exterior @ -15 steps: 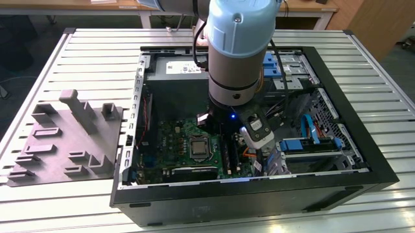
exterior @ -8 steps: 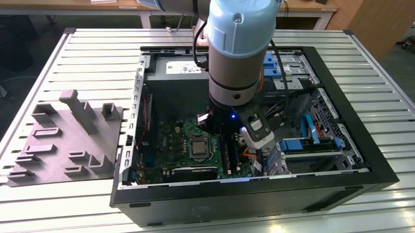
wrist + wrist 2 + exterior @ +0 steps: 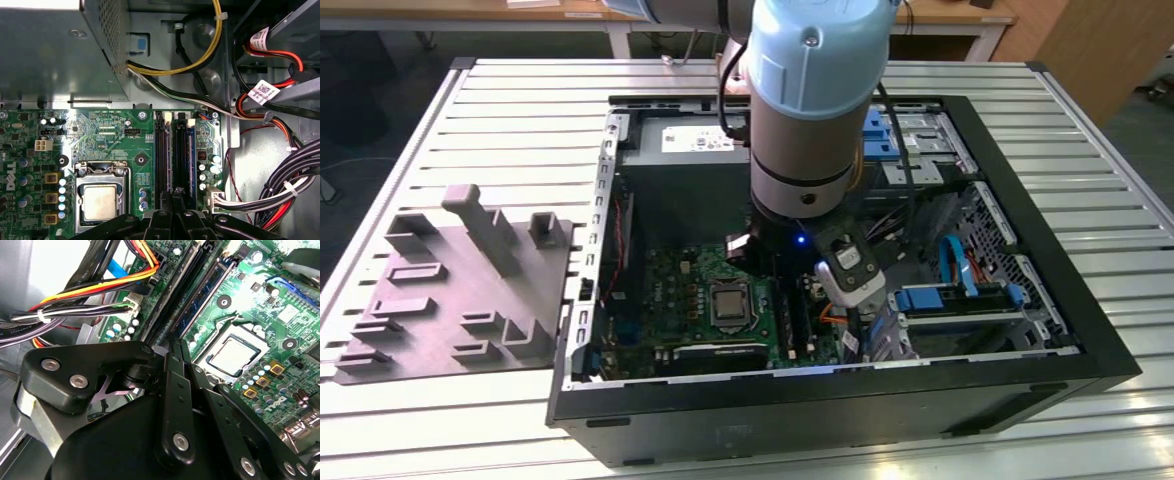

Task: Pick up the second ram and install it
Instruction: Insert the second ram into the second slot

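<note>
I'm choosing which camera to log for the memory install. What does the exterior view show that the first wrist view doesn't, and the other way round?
Exterior view's own: the whole black computer case on the slatted table, the grey moulded tray at the exterior view's left, and the arm reaching in. First wrist view's own: the black memory slots up close and the white cable tags. Shared: the green motherboard, its processor socket, and the gripper over the slots.

Setting: robotics lab / workshop. Evidence: slatted aluminium bench [image 3: 520, 110]; open PC case [image 3: 1067, 330] at centre w/ motherboard [image 3: 707, 290] exposed; grey fixture tray [image 3: 454, 290] near the exterior view's left edge; wooden desks [image 3: 947, 20] beyond far edge.
</note>
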Robot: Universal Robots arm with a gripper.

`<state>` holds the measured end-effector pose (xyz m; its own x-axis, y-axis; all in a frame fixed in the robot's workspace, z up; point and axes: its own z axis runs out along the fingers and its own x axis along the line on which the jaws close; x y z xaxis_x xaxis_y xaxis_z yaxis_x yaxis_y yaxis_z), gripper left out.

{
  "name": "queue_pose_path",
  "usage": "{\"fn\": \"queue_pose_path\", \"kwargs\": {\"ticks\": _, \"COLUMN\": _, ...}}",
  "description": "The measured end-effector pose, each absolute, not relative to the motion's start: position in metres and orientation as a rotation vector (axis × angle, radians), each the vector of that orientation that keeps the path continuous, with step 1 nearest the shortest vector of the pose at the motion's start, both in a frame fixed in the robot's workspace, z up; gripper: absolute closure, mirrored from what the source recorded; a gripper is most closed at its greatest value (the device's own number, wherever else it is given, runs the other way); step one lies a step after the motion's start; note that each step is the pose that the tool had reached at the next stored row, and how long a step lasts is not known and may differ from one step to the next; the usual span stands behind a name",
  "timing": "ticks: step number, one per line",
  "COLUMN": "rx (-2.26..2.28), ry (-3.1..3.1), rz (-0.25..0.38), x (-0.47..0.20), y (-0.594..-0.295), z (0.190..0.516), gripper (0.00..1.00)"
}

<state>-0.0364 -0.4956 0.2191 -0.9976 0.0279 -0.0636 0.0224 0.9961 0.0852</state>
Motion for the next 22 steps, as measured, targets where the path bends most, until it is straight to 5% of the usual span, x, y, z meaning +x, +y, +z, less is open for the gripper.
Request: {"fn": "queue_pose_path", "kwargs": {"ticks": 22, "rx": 0.039, "ry": 3.074, "rz": 0.13, "x": -0.0363, "y": -0.4956, "z": 0.2142, "gripper": 0.88}}
